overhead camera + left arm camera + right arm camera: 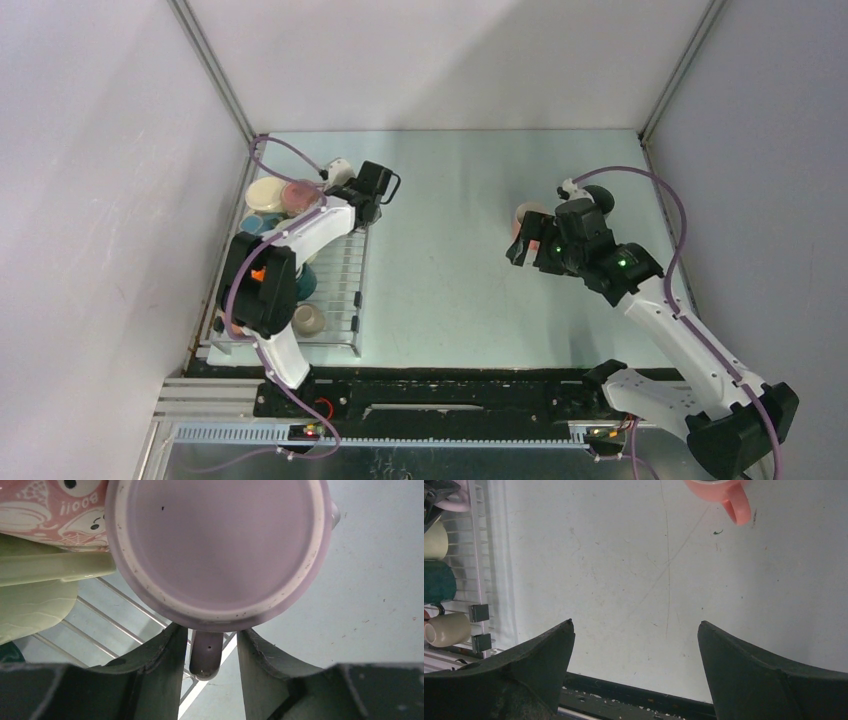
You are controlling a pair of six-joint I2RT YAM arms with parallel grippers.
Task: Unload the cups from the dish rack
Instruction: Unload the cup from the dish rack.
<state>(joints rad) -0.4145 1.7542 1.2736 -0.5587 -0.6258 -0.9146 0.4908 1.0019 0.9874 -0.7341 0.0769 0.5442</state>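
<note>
A lilac mug [220,550] fills the left wrist view, its flat underside towards the camera, over the far corner of the dish rack [115,625]. My left gripper [212,632] straddles its handle [206,655]; the left finger is nearly touching and a narrow gap shows on the right. Beside it are a pink patterned mug [55,510] and a pale green one [30,595]. More cups sit in the rack [345,290]: cream [308,320], teal [305,283], pink [300,195]. My right gripper [636,625] hangs wide open and empty over the table, near an orange mug [724,492].
The orange mug [528,215] and a dark mug [600,197] stand on the table by the right arm. The rack lies along the left wall. A black rail [450,385] runs along the near table edge. Bare tabletop [450,250] lies between the arms.
</note>
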